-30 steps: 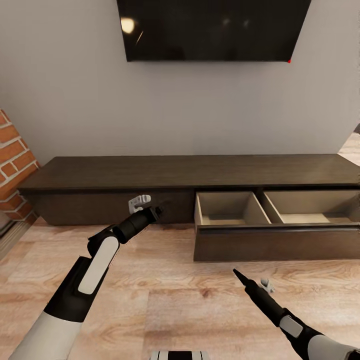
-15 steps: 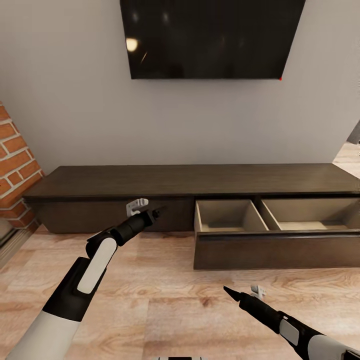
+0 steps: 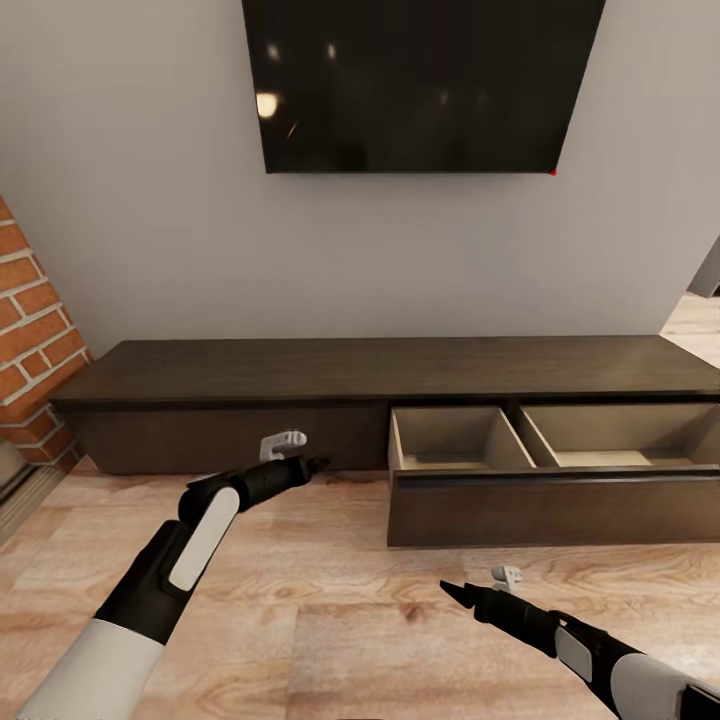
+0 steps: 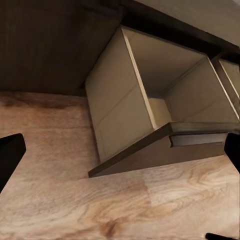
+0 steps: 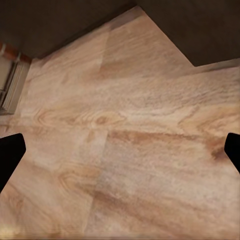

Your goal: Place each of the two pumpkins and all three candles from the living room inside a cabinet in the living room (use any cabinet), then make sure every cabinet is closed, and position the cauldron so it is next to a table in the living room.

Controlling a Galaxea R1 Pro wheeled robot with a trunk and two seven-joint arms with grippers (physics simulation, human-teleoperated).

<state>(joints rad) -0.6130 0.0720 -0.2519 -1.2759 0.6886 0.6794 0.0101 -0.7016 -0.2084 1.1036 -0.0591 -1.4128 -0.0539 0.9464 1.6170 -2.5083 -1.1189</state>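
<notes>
The cabinet (image 3: 380, 365) runs along the wall under the TV, with its right-hand drawer (image 3: 540, 505) pulled out. The drawer's two pale compartments (image 3: 455, 435) look empty. My left gripper (image 3: 316, 464) hovers low in front of the cabinet's shut left drawer front, just left of the open drawer. In the left wrist view the left gripper (image 4: 120, 155) is open and faces the drawer's corner (image 4: 150, 85). My right gripper (image 3: 448, 589) hangs over the floor in front of the open drawer. It is open over bare boards (image 5: 130, 140). The pumpkins, candles, cauldron and table are out of view.
A dark TV (image 3: 420, 80) hangs on the grey wall above the cabinet. A brick column (image 3: 30, 330) stands at the left end. Light wood floor (image 3: 330, 600) stretches between me and the cabinet. The pulled-out drawer juts into that floor space on the right.
The camera has drawn back and tilted up, showing more of the TV. My left gripper has sunk toward the cabinet's bottom edge. My right gripper has shifted slightly left.
</notes>
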